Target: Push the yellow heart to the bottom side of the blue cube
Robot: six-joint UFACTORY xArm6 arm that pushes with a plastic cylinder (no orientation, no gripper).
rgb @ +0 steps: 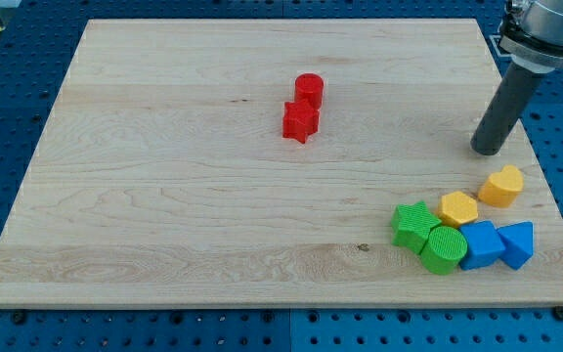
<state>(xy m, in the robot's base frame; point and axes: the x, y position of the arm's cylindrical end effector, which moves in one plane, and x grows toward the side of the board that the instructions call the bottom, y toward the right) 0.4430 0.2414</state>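
On the desk (164, 196) we read from the view's left to its right: first the red star (300, 122) with the red cylinder (309, 90) touching it at its one o'clock, both well apart from everything else and of no use to this task. Further right lies a tight cluster near the desk's lower right corner: the green star (414, 225), the green cylinder (444, 249), the yellow hexagon (458, 208), the blue cube (481, 244) and the blue triangle (517, 244), all touching or nearly so. The yellow heart (501, 186) sits just beside the hexagon, at about one o'clock from the blue cube, so we judge it is on the wrong side and has to travel around the cluster to reach six o'clock of the cube. We have no gripper, only the rod; our tip (488, 151) rests on the desk at about eleven o'clock from the heart, near it but apart, which we judge suits a push toward the view's bottom right.
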